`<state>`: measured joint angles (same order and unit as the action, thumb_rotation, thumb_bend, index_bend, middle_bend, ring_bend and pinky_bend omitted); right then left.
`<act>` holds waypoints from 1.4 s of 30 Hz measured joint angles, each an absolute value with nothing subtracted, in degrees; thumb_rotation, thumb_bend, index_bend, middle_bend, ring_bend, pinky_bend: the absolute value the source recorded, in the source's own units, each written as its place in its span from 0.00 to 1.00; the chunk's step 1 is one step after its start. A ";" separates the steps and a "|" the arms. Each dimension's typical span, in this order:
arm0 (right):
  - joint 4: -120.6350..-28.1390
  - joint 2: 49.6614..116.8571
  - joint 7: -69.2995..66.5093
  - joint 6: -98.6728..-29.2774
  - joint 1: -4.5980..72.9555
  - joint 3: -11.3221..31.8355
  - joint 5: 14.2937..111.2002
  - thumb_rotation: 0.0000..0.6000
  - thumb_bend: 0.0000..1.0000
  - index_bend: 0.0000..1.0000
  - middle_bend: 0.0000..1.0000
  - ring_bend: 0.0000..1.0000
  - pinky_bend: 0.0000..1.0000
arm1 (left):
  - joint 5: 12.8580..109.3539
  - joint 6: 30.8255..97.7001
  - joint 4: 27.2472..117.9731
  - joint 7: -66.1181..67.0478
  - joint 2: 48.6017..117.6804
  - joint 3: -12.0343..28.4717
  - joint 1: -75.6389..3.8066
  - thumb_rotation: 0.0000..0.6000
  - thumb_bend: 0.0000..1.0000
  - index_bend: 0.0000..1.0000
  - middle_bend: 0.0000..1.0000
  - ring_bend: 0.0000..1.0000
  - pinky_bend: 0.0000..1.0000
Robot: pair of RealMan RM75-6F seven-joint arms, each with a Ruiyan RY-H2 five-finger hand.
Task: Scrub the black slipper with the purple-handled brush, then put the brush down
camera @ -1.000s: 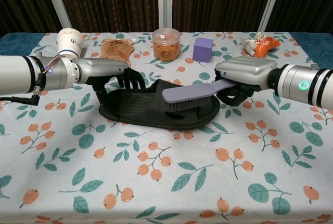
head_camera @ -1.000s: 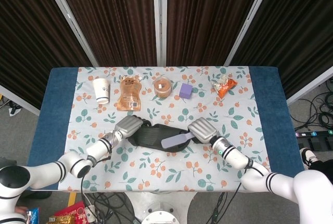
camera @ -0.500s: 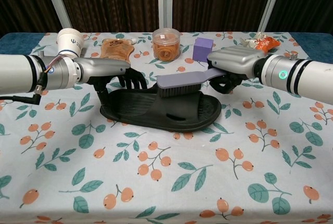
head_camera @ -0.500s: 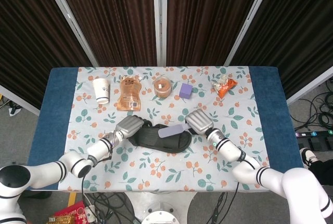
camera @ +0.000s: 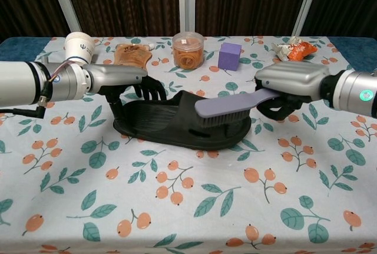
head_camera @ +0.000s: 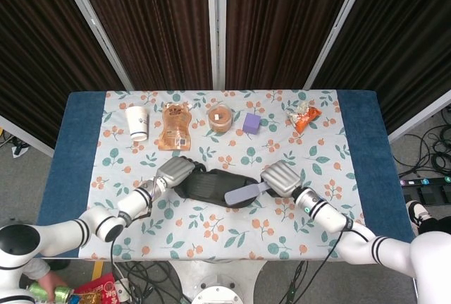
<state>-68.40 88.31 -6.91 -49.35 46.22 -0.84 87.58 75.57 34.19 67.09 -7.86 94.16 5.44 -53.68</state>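
The black slipper lies flat at the table's middle front. My left hand grips its left end, dark fingers curled over the rim. My right hand holds the purple-handled brush by the handle. The brush head rests bristles down on the slipper's near right edge, its handle slanting up toward the right hand.
Along the far side stand a paper cup, a brown pouch, a round tub of snacks, a purple cube and an orange snack bag. The floral tablecloth covers the front.
The brush went from the slipper's near right edge to its far side and is back at the near right edge, the right hand moving with it. The left hand has stayed put.
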 measured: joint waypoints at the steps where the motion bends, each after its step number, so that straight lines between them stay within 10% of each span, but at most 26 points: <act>1: -68.97 87.34 -7.56 -50.31 45.81 -0.66 87.58 1.00 0.79 1.00 1.00 1.00 1.00 | 75.68 34.63 67.37 -7.85 94.05 5.51 -53.60 1.00 0.16 0.15 0.25 0.15 0.23; 10: -66.68 83.90 -6.33 -48.28 43.93 2.09 79.90 1.00 0.76 1.00 1.00 1.00 1.00 | 77.24 41.85 71.25 -7.82 91.55 6.42 -51.48 1.00 0.16 0.11 0.12 0.05 0.13; 14: -62.13 86.20 -3.70 -43.73 44.02 2.85 75.77 1.00 0.58 0.95 0.89 0.83 0.92 | 77.87 45.95 74.54 -8.44 88.06 6.61 -49.21 1.00 0.16 0.11 0.12 0.05 0.12; 23: -59.52 89.01 0.92 -38.44 43.85 3.54 70.83 1.00 0.16 0.03 0.22 0.14 0.25 | 78.97 55.69 80.50 -10.18 79.41 5.58 -41.52 1.00 0.15 0.11 0.12 0.05 0.12; 29: -64.06 85.14 0.84 -38.28 42.62 3.59 69.82 1.00 0.03 0.00 0.00 0.00 0.04 | 78.90 60.38 82.09 -11.64 74.92 4.55 -36.74 1.00 0.15 0.11 0.12 0.05 0.12; 42: -77.81 69.25 -0.48 -55.11 32.38 2.16 73.36 1.00 0.26 0.00 0.14 0.02 0.14 | 73.32 68.70 84.13 -3.08 68.20 1.22 -25.50 1.00 0.14 0.11 0.12 0.05 0.13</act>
